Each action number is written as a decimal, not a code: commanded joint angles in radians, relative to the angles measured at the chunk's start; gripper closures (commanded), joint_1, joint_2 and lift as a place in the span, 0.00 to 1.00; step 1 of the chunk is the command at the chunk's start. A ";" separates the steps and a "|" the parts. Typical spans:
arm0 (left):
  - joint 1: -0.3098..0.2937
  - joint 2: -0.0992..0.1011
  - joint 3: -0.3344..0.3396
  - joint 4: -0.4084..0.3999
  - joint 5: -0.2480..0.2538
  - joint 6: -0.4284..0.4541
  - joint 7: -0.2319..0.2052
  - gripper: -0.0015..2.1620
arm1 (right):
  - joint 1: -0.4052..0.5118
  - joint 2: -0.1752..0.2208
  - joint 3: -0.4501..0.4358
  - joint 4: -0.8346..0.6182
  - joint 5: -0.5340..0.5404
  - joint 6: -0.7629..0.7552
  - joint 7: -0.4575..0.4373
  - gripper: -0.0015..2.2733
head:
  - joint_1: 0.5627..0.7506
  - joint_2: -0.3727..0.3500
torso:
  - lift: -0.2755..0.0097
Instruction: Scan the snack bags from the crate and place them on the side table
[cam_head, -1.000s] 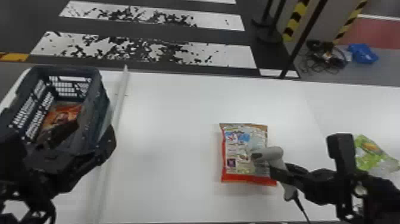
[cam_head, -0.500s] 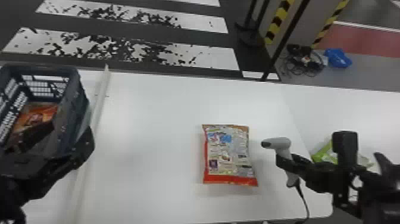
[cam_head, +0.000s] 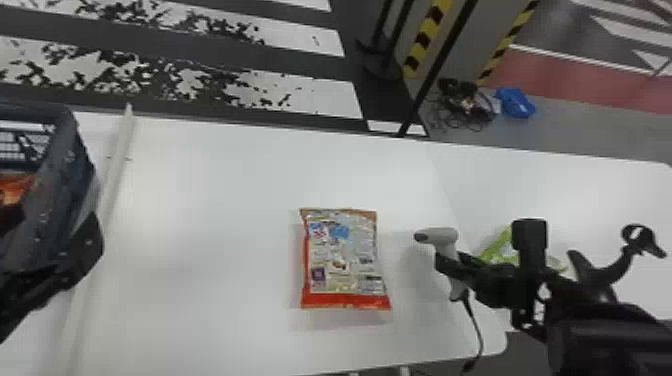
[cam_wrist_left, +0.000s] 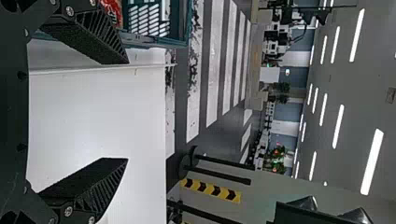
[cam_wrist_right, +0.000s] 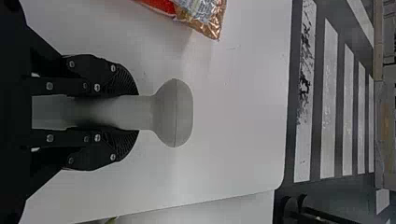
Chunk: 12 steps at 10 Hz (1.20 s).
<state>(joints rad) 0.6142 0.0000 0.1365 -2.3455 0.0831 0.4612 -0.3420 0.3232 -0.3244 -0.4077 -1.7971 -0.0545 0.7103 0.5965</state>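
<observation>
A snack bag with a red lower edge (cam_head: 345, 260) lies printed side up on the white table (cam_head: 210, 240); its corner shows in the right wrist view (cam_wrist_right: 203, 14). The crate (cam_head: 62, 185) stands at the left, an orange-red bag (cam_head: 15, 186) inside. Beside the crate's near end is my left gripper (cam_head: 52, 232), its fingers apart and empty in the left wrist view (cam_wrist_left: 126, 111). To the bag's right, my right gripper (cam_head: 452, 270) holds the grey scanner (cam_head: 440, 236) upright; its fingers clamp the handle in the right wrist view (cam_wrist_right: 135, 113). A green bag (cam_head: 500, 247) lies on the side table (cam_head: 610, 200), partly behind the right arm.
A pale raised strip (cam_head: 117, 165) runs along the table between crate and bag. The scanner's cable (cam_head: 477, 325) hangs toward the table's near right corner. Black posts (cam_head: 435, 70) stand beyond the far edge.
The head view has swung right, shifting the scene left. The scanner, in my right gripper, has moved off the bag to its right. The bag stayed on the table.
</observation>
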 joint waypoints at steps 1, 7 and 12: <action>-0.004 -0.003 -0.001 0.002 0.000 0.008 0.000 0.07 | -0.016 -0.007 0.010 0.045 0.004 -0.030 -0.003 0.93 | 0.70 0.09 | 0.64; -0.013 -0.003 -0.011 0.000 -0.008 0.023 0.003 0.07 | -0.024 -0.013 0.023 0.090 0.004 -0.064 -0.010 0.70 | 0.70 0.07 | 0.64; -0.011 -0.003 -0.012 0.000 -0.008 0.023 0.003 0.07 | -0.013 -0.010 0.018 0.087 -0.004 -0.064 -0.012 0.09 | 0.70 0.07 | 0.64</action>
<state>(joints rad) 0.6015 0.0000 0.1248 -2.3455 0.0751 0.4841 -0.3389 0.3079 -0.3344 -0.3873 -1.7090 -0.0563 0.6467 0.5845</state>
